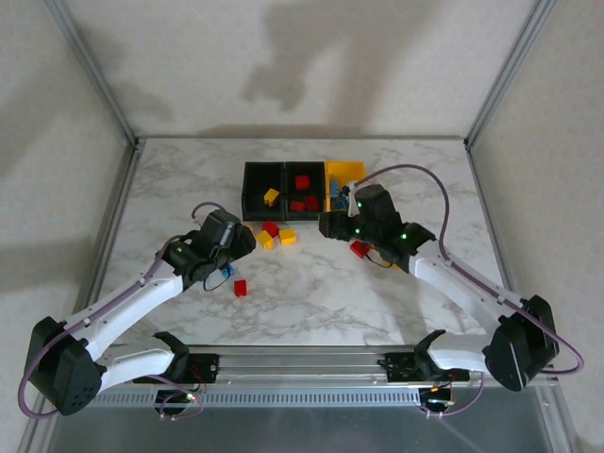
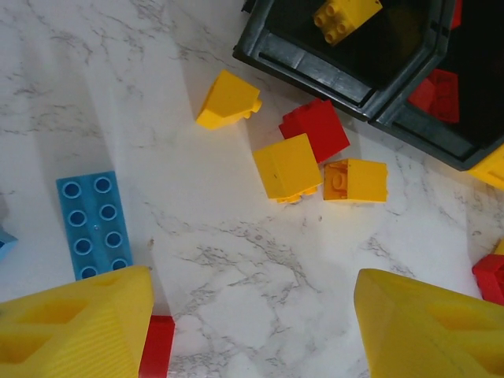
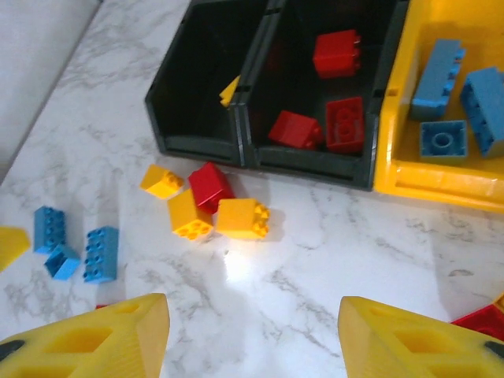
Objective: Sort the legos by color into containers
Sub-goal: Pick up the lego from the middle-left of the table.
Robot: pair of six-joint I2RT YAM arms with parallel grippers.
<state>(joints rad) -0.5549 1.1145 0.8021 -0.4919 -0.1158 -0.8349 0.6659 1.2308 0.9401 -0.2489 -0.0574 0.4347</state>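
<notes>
Small studded plastic bricks (image 3: 242,218), red, yellow and blue, lie on the white marble desk (image 1: 377,293) just near of three joined plastic bins (image 3: 315,167) at its far side, some inside them, while the left tool (image 2: 253,315) and the right tool (image 3: 253,331) stand wide and empty.

I have both arms reaching forward and inward from their bases. My left arm (image 1: 123,307) stretches up and to the right, lying low, and its black left wrist (image 1: 212,247) is bent so the left gripper (image 1: 245,238) points toward the middle. My right arm (image 1: 472,288) mirrors it, running up and to the left. Small green lights glow on the right wrist (image 1: 382,222), and the right gripper (image 1: 328,225) faces left. The 2 grippers sit near each other but apart. On the left wrist camera, the 2 yellow left fingers (image 2: 79,327) stand wide apart, angled downward. On the right wrist camera, the 2 yellow right fingers (image 3: 409,339) also stand well parted.
</notes>
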